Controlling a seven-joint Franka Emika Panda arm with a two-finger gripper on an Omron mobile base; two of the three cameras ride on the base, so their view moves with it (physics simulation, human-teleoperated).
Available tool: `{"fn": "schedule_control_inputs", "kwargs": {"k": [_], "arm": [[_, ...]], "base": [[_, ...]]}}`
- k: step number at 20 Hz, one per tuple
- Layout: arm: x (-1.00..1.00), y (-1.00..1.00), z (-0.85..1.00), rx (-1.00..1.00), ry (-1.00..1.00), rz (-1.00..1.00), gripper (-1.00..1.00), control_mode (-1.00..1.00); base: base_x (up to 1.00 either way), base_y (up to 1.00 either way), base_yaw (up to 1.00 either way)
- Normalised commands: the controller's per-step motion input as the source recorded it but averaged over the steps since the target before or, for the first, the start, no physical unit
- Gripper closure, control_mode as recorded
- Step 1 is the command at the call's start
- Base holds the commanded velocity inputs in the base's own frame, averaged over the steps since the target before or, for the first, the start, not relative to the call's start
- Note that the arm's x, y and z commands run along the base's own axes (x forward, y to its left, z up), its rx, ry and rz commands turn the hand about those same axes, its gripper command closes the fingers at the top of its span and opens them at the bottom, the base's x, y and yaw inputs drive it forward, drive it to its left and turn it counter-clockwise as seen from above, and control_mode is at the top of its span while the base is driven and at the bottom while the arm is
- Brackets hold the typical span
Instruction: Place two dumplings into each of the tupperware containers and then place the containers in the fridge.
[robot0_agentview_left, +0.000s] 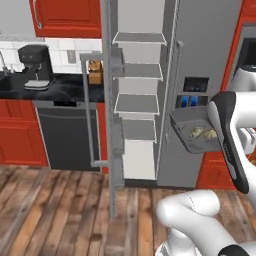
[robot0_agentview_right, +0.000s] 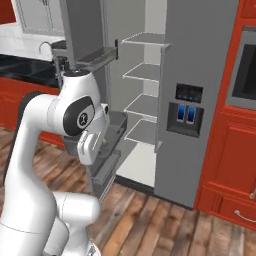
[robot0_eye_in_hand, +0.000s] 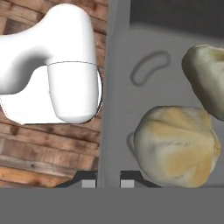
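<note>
The fridge (robot0_agentview_left: 200, 60) is tall and grey, and its left door (robot0_agentview_left: 107, 100) stands wide open. Inside are flat pale shelves (robot0_agentview_left: 137, 102). To the left of the fridge is a dark dishwasher (robot0_agentview_left: 65, 135), and a black coffee machine (robot0_agentview_left: 35, 65) sits on the dark counter (robot0_agentview_left: 60, 87) above it.

The white arm (robot0_agentview_left: 227, 130) bends up in front of the fridge's shut right door. It holds a grey container (robot0_agentview_left: 187, 127) in the air, near the blue dispenser (robot0_agentview_left: 190, 101).

The gripper (robot0_eye_in_hand: 107, 180) is pinching the container's rim. 2 lumpy beige dumplings (robot0_eye_in_hand: 177, 146) lie inside, touching each other. The floor (robot0_agentview_left: 60, 210) is brown wood planks.
</note>
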Motion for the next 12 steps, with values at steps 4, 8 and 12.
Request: {"fn": "schedule_control_inputs", "kwargs": {"k": [4, 8, 12], "arm": [[0.0, 0.0, 0.0, 0.0, 0.0, 0.0, 1.0, 1.0], [0.0, 0.0, 0.0, 0.0, 0.0, 0.0, 1.0, 1.0], [0.0, 0.0, 0.0, 0.0, 0.0, 0.0, 1.0, 1.0]], "base": [[1.0, -0.01, 0.2], [0.96, 0.0, 0.17], [0.8, 0.0, 0.19]]}}
